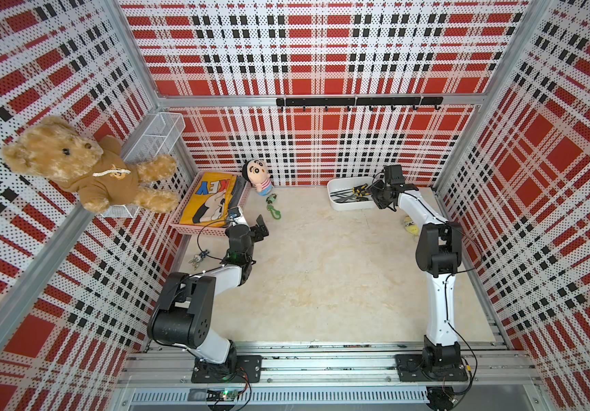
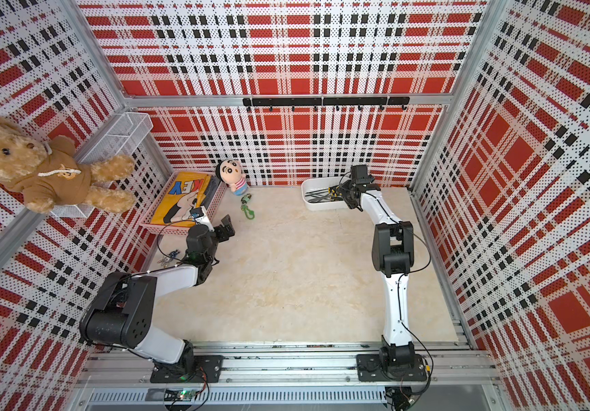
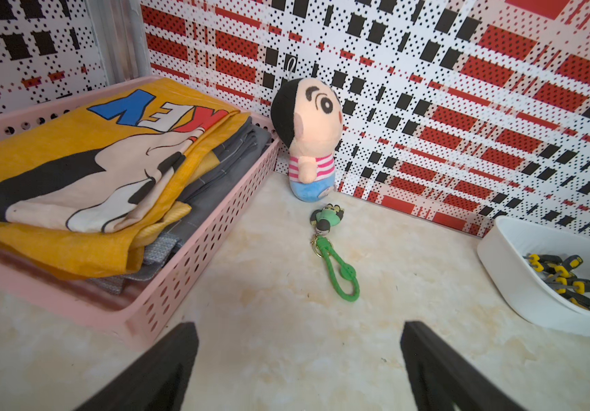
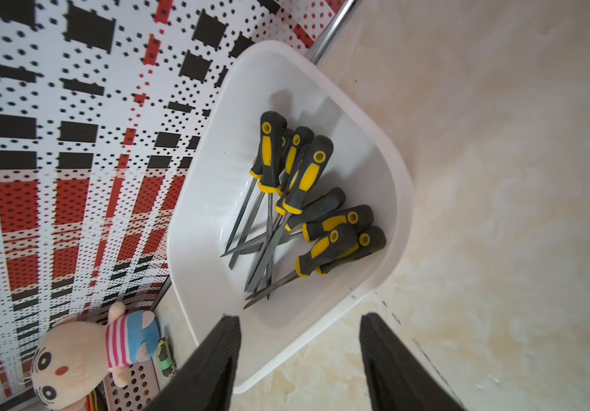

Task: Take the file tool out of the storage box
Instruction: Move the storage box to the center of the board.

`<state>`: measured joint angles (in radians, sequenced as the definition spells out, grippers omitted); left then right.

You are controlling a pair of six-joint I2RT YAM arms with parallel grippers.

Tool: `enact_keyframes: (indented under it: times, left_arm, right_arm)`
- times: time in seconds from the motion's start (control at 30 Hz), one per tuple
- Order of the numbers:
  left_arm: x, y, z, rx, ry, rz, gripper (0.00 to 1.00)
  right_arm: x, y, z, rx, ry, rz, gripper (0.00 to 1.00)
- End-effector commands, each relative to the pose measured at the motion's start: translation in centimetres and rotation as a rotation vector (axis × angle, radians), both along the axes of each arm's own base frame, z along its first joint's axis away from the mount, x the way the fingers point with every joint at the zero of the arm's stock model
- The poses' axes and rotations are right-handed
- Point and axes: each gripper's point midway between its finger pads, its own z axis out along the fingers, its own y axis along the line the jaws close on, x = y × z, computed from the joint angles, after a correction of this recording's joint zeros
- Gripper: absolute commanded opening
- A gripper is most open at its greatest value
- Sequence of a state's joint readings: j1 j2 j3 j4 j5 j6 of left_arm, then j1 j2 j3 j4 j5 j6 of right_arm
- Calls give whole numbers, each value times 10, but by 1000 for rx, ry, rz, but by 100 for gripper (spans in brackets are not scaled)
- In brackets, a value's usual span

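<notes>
The storage box is a shallow white tub at the back right by the wall, seen in both top views. Several file tools with black-and-yellow handles lie heaped inside it, also visible in the left wrist view. My right gripper hovers over the box's near end, open and holding nothing; one finger is over the box's inside, the other over the table. In a top view the right gripper hides part of the box. My left gripper is open above bare table near the pink basket.
A pink perforated basket holding a folded yellow bag sits at the back left. A plush doll and a green keychain lie near it. A small yellow toy lies beside the right arm, keys beside the left arm.
</notes>
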<state>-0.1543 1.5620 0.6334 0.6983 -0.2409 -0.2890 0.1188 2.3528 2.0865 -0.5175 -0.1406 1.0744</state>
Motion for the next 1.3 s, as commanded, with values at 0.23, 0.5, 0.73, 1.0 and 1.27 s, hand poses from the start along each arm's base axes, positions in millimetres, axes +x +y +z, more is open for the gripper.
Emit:
enact_keyframes:
  times: [0.23,0.5,0.73,1.0,1.27]
  left_arm:
    - [8,-9,3,-15,5,-20,96]
    - [7,-7,2,-14,11,-13,96]
    - [6,-5,1,-11,19,-5,96]
    - [5,-2,2,2,28,10,96]
    - [4,3,1,20,42,29,96]
  right_arm:
    - [1,26,-17,43,30,5,60]
    - [9,33,-30,75,34,3,52]
    - [8,34,-39,78,52,8,45]
    - [0,34,-53,68,87,20,34]
    - [-10,31,-63,54,113,39,31]
